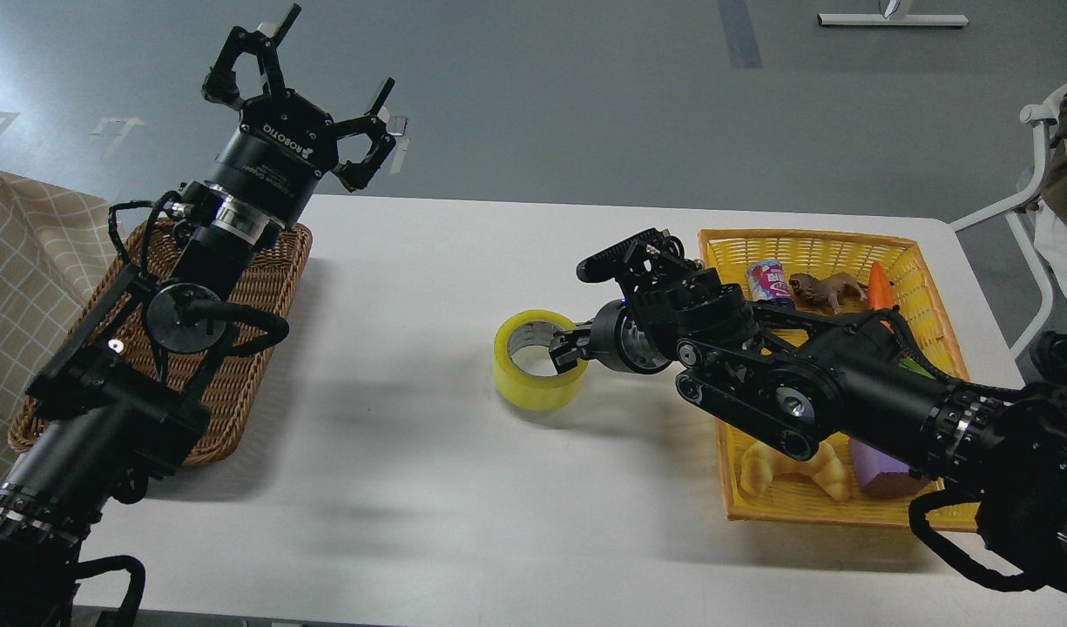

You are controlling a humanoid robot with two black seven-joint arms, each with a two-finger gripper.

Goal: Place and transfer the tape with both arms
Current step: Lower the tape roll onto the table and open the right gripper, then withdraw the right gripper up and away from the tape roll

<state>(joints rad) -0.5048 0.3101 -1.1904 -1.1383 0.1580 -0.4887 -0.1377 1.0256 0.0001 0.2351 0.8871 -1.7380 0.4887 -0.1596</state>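
Observation:
The yellow tape roll [540,383] with its grey-white core stands on its flat side at the middle of the white table [428,488], at or just above the surface. My right gripper [570,350] comes in from the right and is shut on the roll's right wall, one finger inside the ring and one outside. My left gripper [333,77] is open and empty, raised high over the far left of the table, well apart from the tape.
A brown wicker basket [267,287] lies under my left arm. A yellow basket [847,239] at the right holds a can [766,280], a toy animal [825,287], a carrot [881,283], a croissant [799,470] and a purple block [877,466]. A checked cloth [19,261] hangs at the left.

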